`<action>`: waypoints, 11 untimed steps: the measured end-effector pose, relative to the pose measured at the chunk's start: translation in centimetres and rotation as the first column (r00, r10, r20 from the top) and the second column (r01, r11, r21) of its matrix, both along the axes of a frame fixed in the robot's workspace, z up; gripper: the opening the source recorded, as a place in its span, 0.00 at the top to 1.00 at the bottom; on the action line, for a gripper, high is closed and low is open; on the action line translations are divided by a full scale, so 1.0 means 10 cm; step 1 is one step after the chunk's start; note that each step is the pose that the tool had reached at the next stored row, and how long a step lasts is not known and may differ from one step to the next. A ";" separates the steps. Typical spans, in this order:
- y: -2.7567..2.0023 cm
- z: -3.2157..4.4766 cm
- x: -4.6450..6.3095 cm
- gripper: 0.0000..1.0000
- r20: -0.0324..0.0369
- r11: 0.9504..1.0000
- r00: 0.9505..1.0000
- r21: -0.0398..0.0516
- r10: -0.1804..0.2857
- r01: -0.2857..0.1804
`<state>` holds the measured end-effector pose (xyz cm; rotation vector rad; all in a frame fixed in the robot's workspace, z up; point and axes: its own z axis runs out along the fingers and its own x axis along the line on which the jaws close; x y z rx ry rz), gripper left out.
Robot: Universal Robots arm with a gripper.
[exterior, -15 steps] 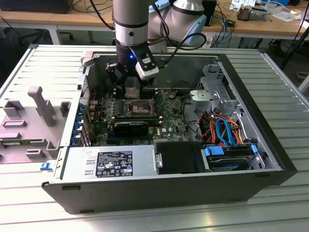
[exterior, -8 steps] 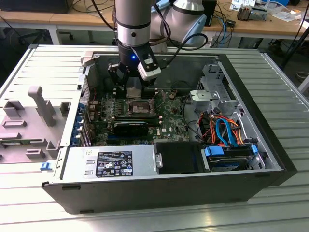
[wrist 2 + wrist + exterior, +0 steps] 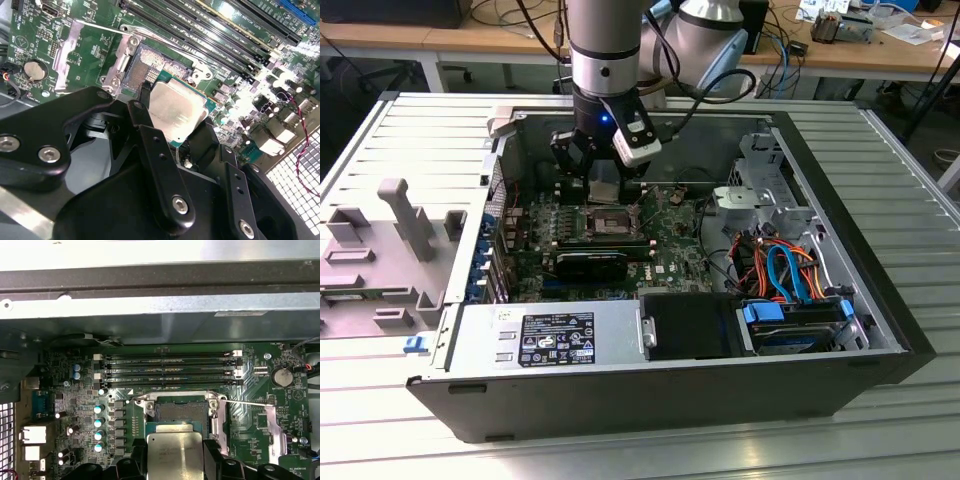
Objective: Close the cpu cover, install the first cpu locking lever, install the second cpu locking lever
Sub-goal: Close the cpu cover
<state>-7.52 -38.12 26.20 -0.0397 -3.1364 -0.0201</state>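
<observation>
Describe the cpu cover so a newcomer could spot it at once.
Inside the open computer case lies the green motherboard; beside its long memory slots sits the square processor socket. The cpu cover lies flipped open next to that socket, toward the round coin battery: a bare silvery metal frame, unlike the solid chip held by the gripper.

Arm vertical — end effector (image 3: 604,188) down, fingers (image 3: 141,112) clamped.

Robot arm (image 3: 605,45): a smooth silver-grey tube with a rounded grey joint cap. The wrist turns black, with a small blue light (image 3: 605,120) and a white box (image 3: 636,140) mounted beside it. Black cables (image 3: 715,85) loop behind. The gripper (image 3: 177,112) is matte black, made of flat bars pinned with silver screws (image 3: 180,204).
</observation>
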 end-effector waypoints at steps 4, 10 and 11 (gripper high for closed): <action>0.001 0.000 0.00 0.45 0.000 1.000 1.000 0.000 0.000 0.000; 0.001 0.000 0.00 0.45 0.000 1.000 1.000 0.000 -0.008 0.008; 0.001 0.000 0.00 0.45 0.000 1.000 1.000 0.000 -0.011 0.011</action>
